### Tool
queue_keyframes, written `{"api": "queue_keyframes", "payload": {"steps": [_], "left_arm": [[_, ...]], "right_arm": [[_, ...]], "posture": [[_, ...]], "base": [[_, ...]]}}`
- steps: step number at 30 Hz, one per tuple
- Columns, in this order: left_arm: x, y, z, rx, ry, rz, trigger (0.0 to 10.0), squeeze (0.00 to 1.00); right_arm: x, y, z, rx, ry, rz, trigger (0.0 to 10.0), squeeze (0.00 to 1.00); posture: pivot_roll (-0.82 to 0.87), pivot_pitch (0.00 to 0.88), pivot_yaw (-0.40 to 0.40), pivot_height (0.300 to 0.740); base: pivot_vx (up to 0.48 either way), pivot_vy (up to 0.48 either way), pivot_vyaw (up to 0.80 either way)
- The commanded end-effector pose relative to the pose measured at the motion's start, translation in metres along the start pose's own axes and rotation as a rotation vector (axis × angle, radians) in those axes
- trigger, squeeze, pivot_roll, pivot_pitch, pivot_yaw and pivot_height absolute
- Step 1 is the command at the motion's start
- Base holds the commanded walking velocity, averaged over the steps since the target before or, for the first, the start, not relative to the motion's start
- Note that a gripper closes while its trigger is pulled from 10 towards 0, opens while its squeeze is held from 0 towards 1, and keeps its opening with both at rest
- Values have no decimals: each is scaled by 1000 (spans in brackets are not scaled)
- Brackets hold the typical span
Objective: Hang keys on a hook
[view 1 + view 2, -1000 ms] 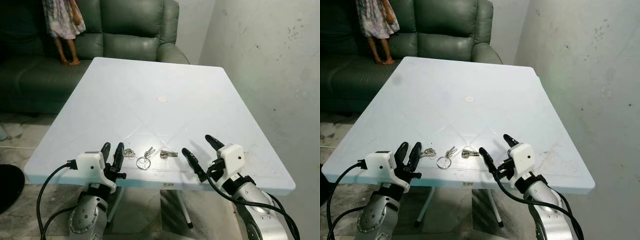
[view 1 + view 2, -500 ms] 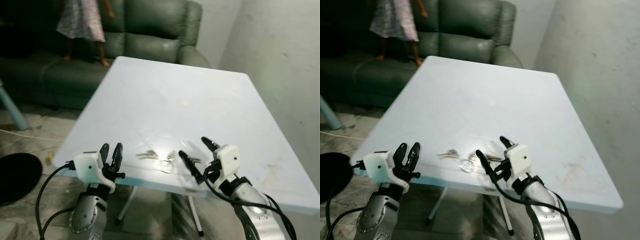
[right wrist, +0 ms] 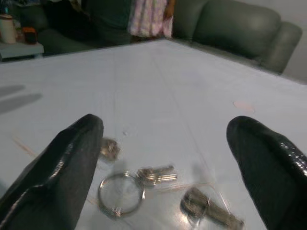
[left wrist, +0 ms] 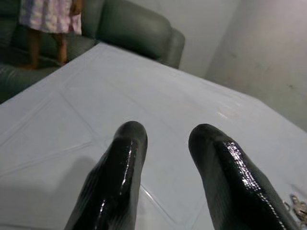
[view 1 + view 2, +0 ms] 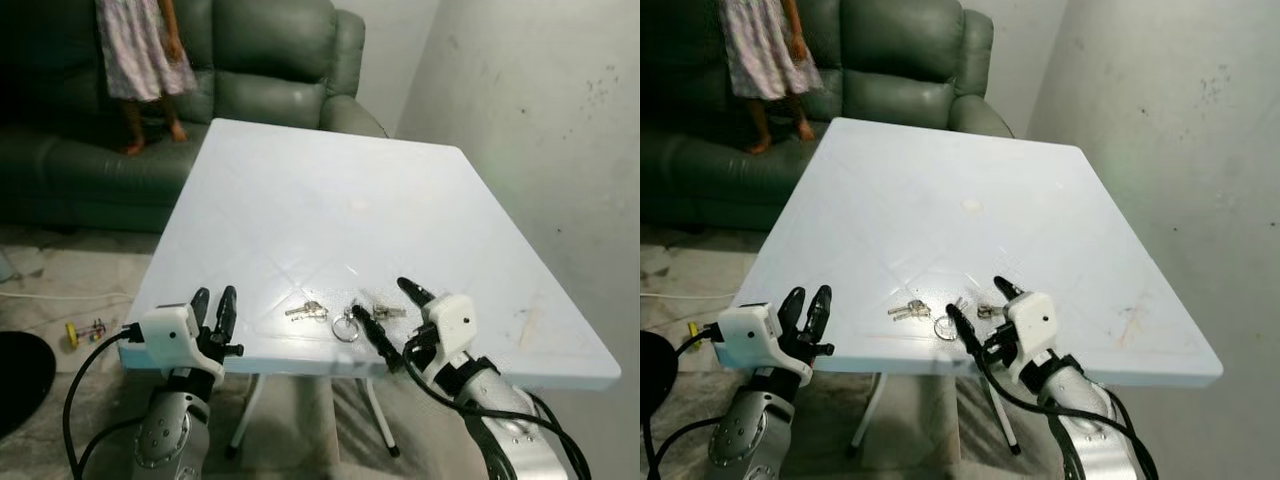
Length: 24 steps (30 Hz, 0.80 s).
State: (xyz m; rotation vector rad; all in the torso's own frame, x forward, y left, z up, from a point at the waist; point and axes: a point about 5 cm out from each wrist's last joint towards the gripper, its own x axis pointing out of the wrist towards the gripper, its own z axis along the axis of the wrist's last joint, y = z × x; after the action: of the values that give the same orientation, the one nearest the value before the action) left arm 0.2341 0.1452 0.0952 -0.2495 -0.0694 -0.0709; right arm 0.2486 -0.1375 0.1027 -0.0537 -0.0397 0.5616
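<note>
A bunch of keys lies near the front edge of the white table (image 5: 300, 190): a metal ring (image 5: 345, 327), a few keys to its left and a few more keys to its right. My right gripper (image 5: 378, 296) is open wide just above them. Its left finger (image 5: 375, 335) is beside the ring and the right-hand keys lie between the fingers. In the right wrist view the ring (image 3: 122, 194) and keys (image 3: 156, 175) lie between the spread fingers (image 3: 72, 158). My left gripper (image 5: 215, 292) hovers at the table's front left edge, open by a narrow gap and holding nothing.
A green sofa (image 5: 270, 60) stands behind the table, and a person in a patterned dress (image 5: 140, 50) stands on it. A grey wall (image 5: 540, 120) runs close along the right. On the floor at left lie a small yellow toy (image 5: 80, 330) and a black round object (image 5: 15, 370).
The camera has swung about, so the whole scene shifted. My right gripper has closed in on the keys from their right. The left gripper keeps its pose.
</note>
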Motion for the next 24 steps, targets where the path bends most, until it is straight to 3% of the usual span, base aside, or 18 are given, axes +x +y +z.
{"api": "queue_keyframes", "payload": {"steps": [1, 7, 11, 16, 24], "left_arm": [[1, -5, 1, -24, -4, 0, 10000, 0], [0, -4, -2, -50, 20, 7, 10000, 0], [-1, -4, -2, -51, 16, 13, 10000, 0], [0, -3, -2, -20, 16, 17, 10000, 0], [-5, -9, -9, 35, 67, -71, 10000, 0]], "right_arm": [[0, -4, 5, -8, -9, -9, 10000, 0], [-1, -2, 4, -1, -6, -9, 10000, 0], [-1, -2, 4, 2, -4, -11, 10000, 0], [0, -3, 3, 7, 5, -21, 10000, 0], [4, -10, 0, 11, 58, -71, 10000, 0]], "posture": [[138, 0, -107, 740], [140, 0, -108, 740], [140, 0, -107, 740], [142, 0, -108, 740], [141, 3, -109, 740]], "base": [[0, 0, 0], [0, 0, 0], [0, 289, 0], [0, 0, 0], [0, 0, 0]]}}
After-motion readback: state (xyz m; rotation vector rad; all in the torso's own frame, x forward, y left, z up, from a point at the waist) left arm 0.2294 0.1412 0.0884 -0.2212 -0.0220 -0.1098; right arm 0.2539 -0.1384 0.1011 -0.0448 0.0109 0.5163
